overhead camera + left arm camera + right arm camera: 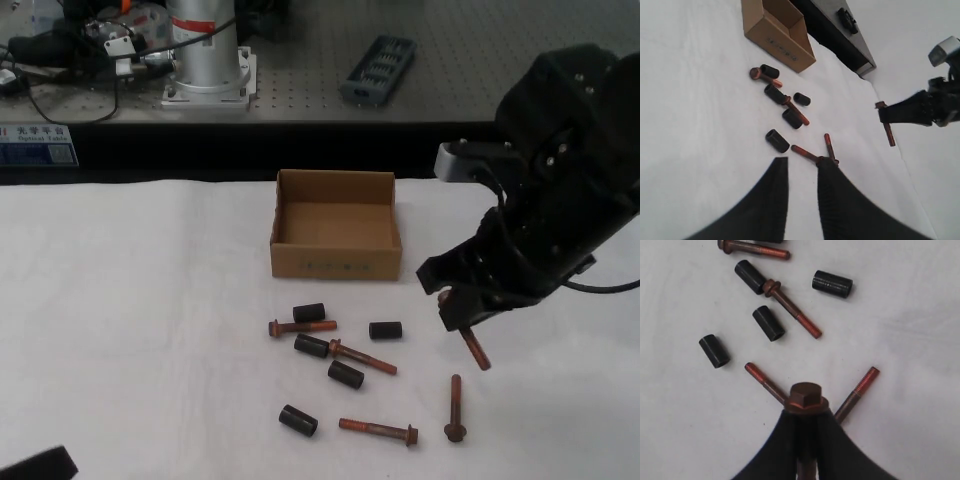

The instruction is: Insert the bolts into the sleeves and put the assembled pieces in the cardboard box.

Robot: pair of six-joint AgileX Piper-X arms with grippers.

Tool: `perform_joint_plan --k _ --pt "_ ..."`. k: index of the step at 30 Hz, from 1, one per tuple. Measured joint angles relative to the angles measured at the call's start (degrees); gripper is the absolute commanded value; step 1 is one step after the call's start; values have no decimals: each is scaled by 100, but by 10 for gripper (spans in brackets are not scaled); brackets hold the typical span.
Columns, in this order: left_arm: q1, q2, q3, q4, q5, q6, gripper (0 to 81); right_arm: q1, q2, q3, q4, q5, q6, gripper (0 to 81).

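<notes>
The right gripper (807, 416) clamps a bolt (807, 399) just under its hex head, in front of and to the right of the cardboard box (335, 264). The shank slants down, with its tip pointing away from the box, over the white cloth (130, 330). The fingers cover part of the shank. The left gripper (802, 162) is narrowly parted and holds nothing. Four loose bolts (378, 430) and five sleeves (385, 330) lie in front of the box.

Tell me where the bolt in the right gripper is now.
High view: the held bolt hangs tilted in the right gripper over the white cloth, on the right side, right of the nearest black sleeve and beyond a loose bolt.
</notes>
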Motion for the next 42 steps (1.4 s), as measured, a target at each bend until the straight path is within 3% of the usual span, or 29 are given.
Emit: perform_joint_plan --k 4,8,16,20,21,25,29,35,42 --pt "-179 664 -311 18 -95 627 160 0 -146 0 267 -4 -147 26" --pt "-712 2097 -870 35 -166 1337 160 0 -292 136 338 3 -213 26" --pt "-1583 4241 -1758 -91 -533 1458 162 -38 -909 791 381 24 -224 26" --pt "-2170 5248 -2318 -316 -719 1620 243 -154 -1591 1419 432 62 -224 26" --pt "-2405 5628 -2579 -439 -738 1824 280 -212 -1840 1576 477 62 -224 26" --pt "-2678 6097 -2908 -496 -753 3031 364 -305 -2305 1780 548 62 -241 26" --pt "-2855 6530 -3150 -512 -766 3806 364 -350 -2691 1903 661 62 -301 26" --pt "-3122 7125 -3437 -513 -1167 6550 364 -346 -3078 1912 805 62 -454 26" --pt "-3170 7469 -3522 -571 -1311 8277 364 -346 -3384 1912 791 62 -548 26"
